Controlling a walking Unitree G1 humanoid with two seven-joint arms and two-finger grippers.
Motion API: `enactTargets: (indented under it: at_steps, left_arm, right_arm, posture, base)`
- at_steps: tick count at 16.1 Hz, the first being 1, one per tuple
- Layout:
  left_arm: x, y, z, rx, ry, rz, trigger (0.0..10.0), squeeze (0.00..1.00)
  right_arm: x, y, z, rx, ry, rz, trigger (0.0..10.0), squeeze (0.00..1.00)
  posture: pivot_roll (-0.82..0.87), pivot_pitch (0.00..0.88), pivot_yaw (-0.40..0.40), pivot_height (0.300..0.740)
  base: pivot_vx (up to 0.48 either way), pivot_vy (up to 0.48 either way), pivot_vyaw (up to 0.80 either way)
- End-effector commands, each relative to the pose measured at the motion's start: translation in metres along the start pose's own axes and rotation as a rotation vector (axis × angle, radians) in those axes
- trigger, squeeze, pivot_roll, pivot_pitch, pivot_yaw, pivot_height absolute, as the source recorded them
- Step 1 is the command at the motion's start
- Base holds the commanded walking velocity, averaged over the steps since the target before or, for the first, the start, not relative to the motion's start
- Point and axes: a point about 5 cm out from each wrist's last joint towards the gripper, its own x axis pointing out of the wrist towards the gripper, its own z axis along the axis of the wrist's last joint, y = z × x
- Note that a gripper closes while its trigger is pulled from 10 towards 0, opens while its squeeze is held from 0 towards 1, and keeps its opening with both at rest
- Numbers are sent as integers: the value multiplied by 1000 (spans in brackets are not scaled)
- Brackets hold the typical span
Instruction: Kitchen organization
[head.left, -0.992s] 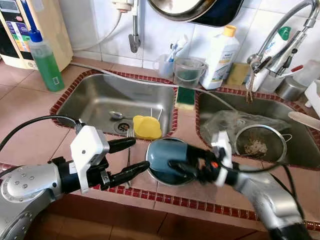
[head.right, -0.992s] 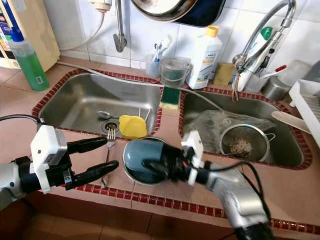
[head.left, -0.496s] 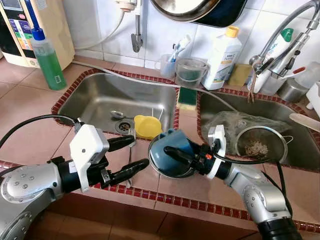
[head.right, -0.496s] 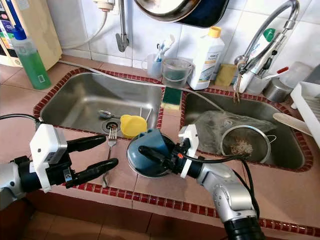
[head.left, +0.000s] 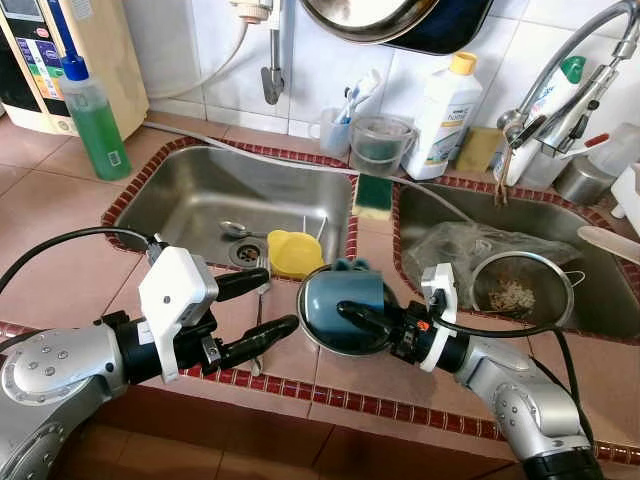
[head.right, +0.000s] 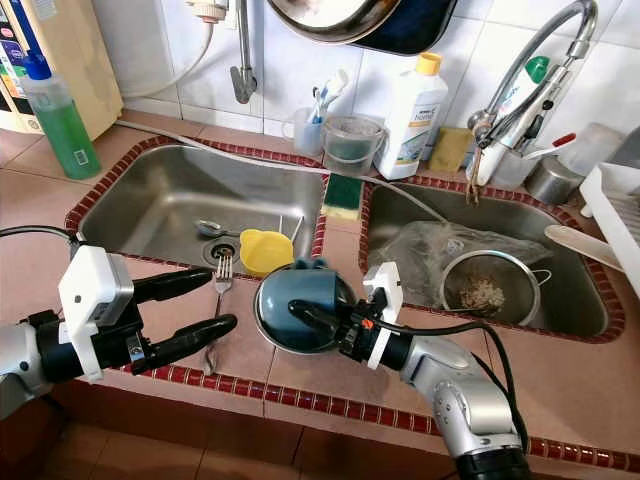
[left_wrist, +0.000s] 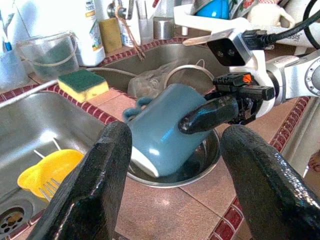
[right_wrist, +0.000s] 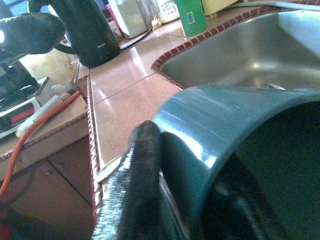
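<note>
Because the blue mug (head.left: 345, 300) is pinched by the right pincer (head.left: 372, 322) through its rim, one finger inside and one outside, and is held tilted over the steel bowl (head.right: 278, 338), a slip is judged the main risk: the glazed wall is smooth, and a loosened grip would drop the mug into the bowl or knock both toward the counter (head.left: 60, 250) edge. The left pincer (head.left: 262, 312) is held wide open with nothing in it, just beside the bowl, above a fork (head.right: 219, 275) at the left sink (head.left: 190, 195) rim; a careless sweep could send the fork into the basin.

The counter is tiled in glossy pink with a red mosaic border. A yellow lid (head.left: 295, 252), a spoon (head.left: 235, 230), a sponge (head.left: 372, 195), a strainer (head.left: 520, 285), a green soap bottle (head.left: 95, 125) and a white detergent bottle (head.left: 440, 115) are seen around the double sink.
</note>
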Motion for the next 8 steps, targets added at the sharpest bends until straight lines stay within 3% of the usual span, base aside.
enactTargets:
  at_steps: [1,8]
  left_arm:
    - [0,0,3,18,-1,-3,10000,0]
    - [2,4,6,28,-14,-5,10000,0]
  right_arm:
    - [-5,0,7,-21,-14,-8,0,0]
    - [-3,3,23,-33,-71,6,0,0]
  posture:
    - [19,80,-89,732]
    - [16,67,-89,732]
  base:
    - [0,0,0]
    - [0,0,0]
